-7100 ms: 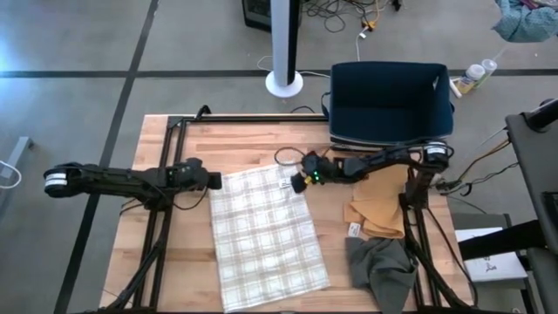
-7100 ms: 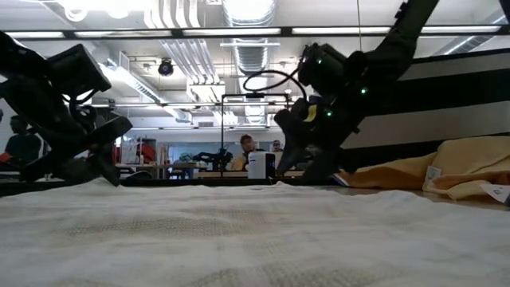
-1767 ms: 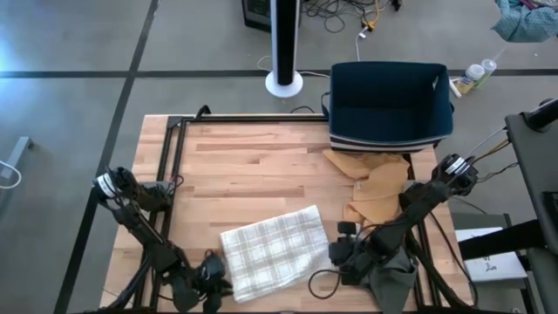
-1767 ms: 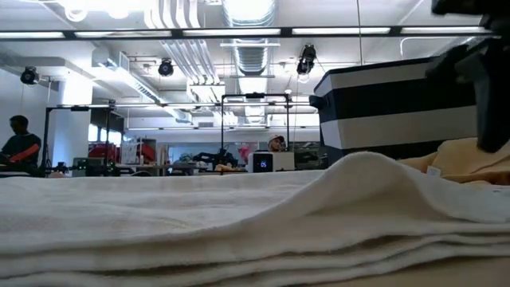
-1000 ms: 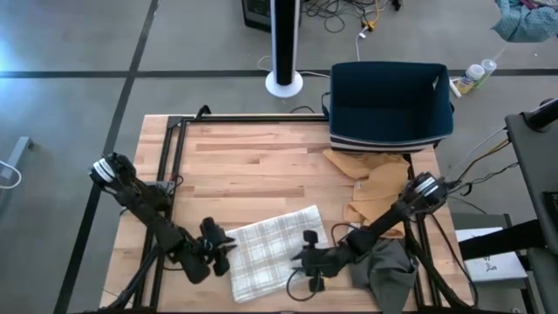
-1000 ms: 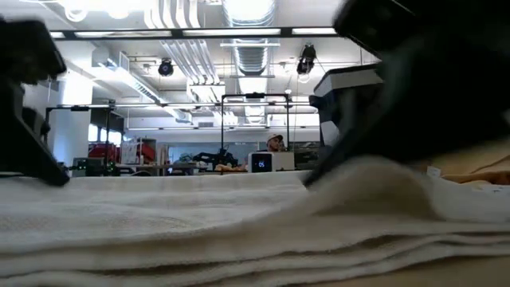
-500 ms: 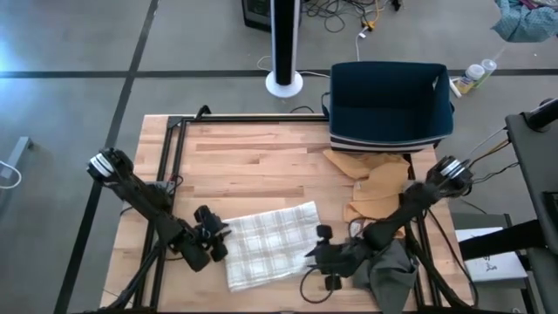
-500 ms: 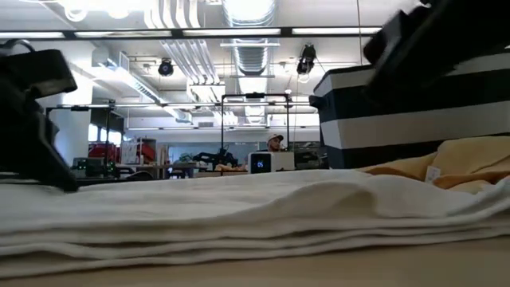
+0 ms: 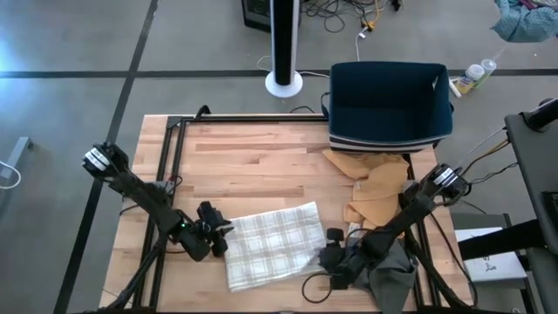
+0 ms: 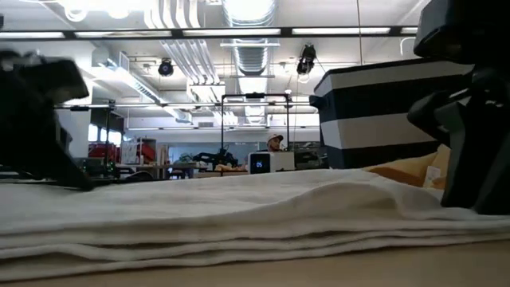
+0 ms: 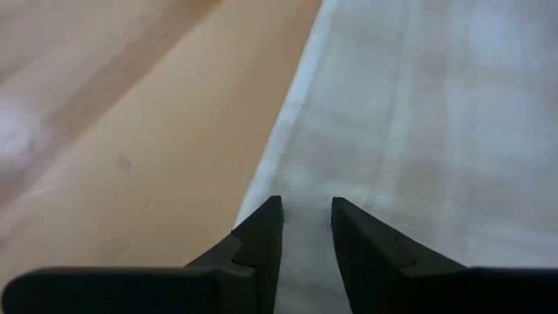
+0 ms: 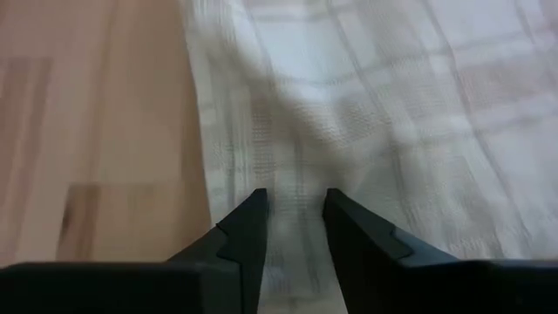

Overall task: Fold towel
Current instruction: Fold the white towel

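The white plaid towel (image 9: 270, 244) lies folded in several layers on the wooden table (image 9: 244, 166), near its front edge; the low view shows its stacked edges (image 10: 239, 239). My left gripper (image 9: 223, 240) is low at the towel's left edge and part open over it. My right gripper (image 9: 323, 255) is at the towel's right edge, by its near right corner, and also part open on the cloth. Each wrist view shows its fingers a narrow gap apart with towel between them. My left gripper holds its two fingers apart at the towel's left edge (image 11: 301, 187), slanting down from the table's left. Whether it has hold of any cloth, one layer or several, I cannot tell. The towel lies flat on the table beyond the fingers. My right gripper rests its two parted fingers on the towel's right edge (image 12: 292, 174), slanting down from the table's right. A low ridge of cloth (image 12: 296, 122) runs from the fingers into the towel. The rest of the towel lies on the table.
A dark blue striped bin (image 9: 388, 100) stands at the far right. Tan cloths (image 9: 375, 187) lie in front of it and a grey cloth (image 9: 388, 270) lies just right of my right gripper. Bare wood stretches across the far left. People show in the room behind.
My right gripper has gone toward the table's front edge and my left gripper less far the same way. The hump in the towel's right part has flattened, and the towel now lies lower and more even across the table.
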You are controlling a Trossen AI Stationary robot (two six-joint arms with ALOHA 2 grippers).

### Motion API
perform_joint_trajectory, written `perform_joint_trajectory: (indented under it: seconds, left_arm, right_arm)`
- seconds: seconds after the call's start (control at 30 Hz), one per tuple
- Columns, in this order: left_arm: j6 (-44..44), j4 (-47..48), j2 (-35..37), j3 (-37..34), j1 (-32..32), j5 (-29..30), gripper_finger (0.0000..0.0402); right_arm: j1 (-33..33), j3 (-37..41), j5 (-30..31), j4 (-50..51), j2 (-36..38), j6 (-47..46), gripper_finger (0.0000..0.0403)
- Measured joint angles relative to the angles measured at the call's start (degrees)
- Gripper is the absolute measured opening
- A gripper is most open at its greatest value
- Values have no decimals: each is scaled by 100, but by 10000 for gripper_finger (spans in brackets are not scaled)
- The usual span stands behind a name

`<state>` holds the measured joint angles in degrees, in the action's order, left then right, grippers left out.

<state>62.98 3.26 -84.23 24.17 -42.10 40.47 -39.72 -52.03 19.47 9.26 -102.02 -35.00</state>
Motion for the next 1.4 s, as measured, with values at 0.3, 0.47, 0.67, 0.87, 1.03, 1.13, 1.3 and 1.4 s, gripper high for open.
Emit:
perform_joint_trajectory:
  seconds: [0.3, 0.47, 0.67, 0.87, 1.03, 1.13, 1.3, 1.4]
  left_arm:
    - [-33, -273, -728, 51, 65, 326, 101]
    - [-558, -94, -342, -95, 434, 387, 104]
    - [-1204, 31, 129, -276, 855, 182, 93]
    - [-1539, 314, 544, -244, 979, 0, 89]
    - [-1668, 575, 1066, 42, 963, 1, 97]
    - [-1787, 545, 1281, 248, 908, -177, 103]
    - [-1718, 236, 1112, 579, 519, -483, 109]
    - [-1420, 242, 758, 847, 196, -554, 107]
  right_arm:
    - [-146, -172, 36, 1188, 698, 23, 118]
    - [-146, -121, 254, 537, 460, 231, 125]
    - [-127, -107, 153, 1117, 62, -47, 120]
    - [-142, -279, 139, 1451, 414, -27, 110]
    - [-72, -428, 674, 1257, 672, 437, 104]
    - [9, -361, 759, 977, 621, 500, 101]
    - [64, -280, 717, 692, 299, 501, 98]
    - [94, -275, 743, 645, 233, 451, 101]
